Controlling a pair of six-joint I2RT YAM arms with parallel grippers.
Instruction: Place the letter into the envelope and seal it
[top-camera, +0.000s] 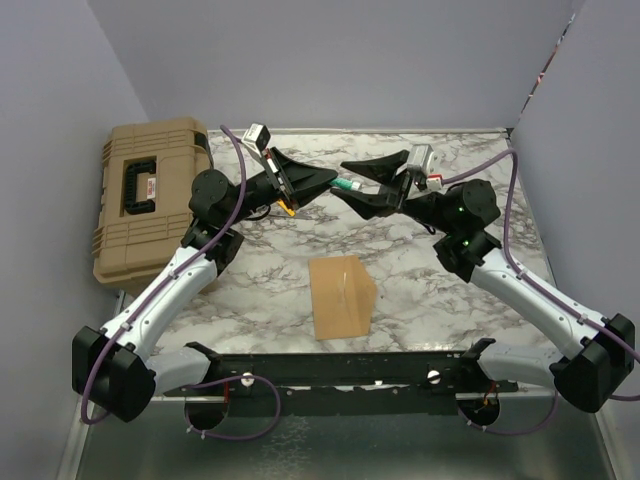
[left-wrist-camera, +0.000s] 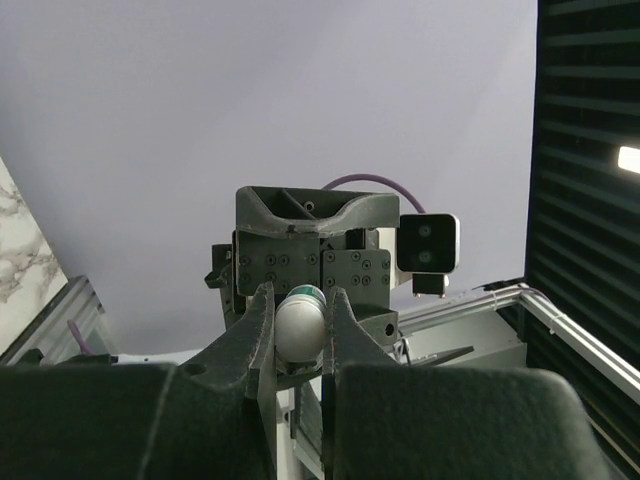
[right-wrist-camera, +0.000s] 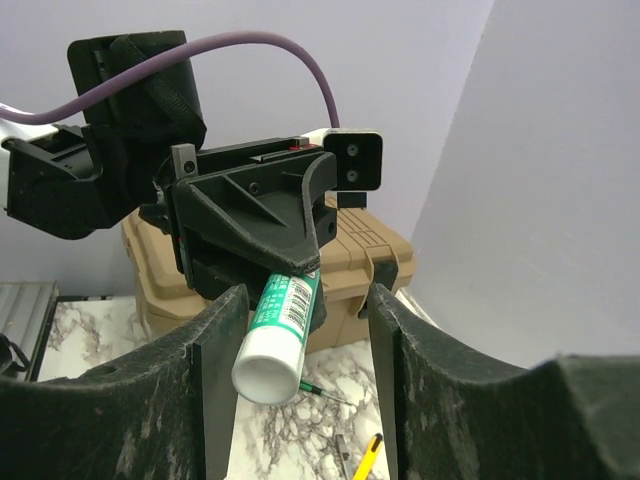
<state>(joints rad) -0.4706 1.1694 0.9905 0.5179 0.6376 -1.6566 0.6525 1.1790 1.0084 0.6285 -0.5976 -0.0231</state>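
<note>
A green-and-white glue stick (top-camera: 346, 186) is held level in the air above the back of the table, with my left gripper (top-camera: 322, 183) shut on it. In the left wrist view its rounded white end (left-wrist-camera: 300, 325) sits pinched between the fingers. My right gripper (top-camera: 352, 181) faces the left one and stands open, its fingers on either side of the stick's other white end (right-wrist-camera: 272, 365), which lies close to the left finger (right-wrist-camera: 215, 350). The tan envelope (top-camera: 343, 298) lies flat on the table's near middle, far from both grippers. The letter does not show as a separate sheet.
A tan hard case (top-camera: 150, 200) stands at the table's left edge, behind the left arm. A yellow-handled tool (right-wrist-camera: 368, 455) and a small green-handled one (right-wrist-camera: 315, 385) lie on the marble below the grippers. Grey walls close in the back and both sides.
</note>
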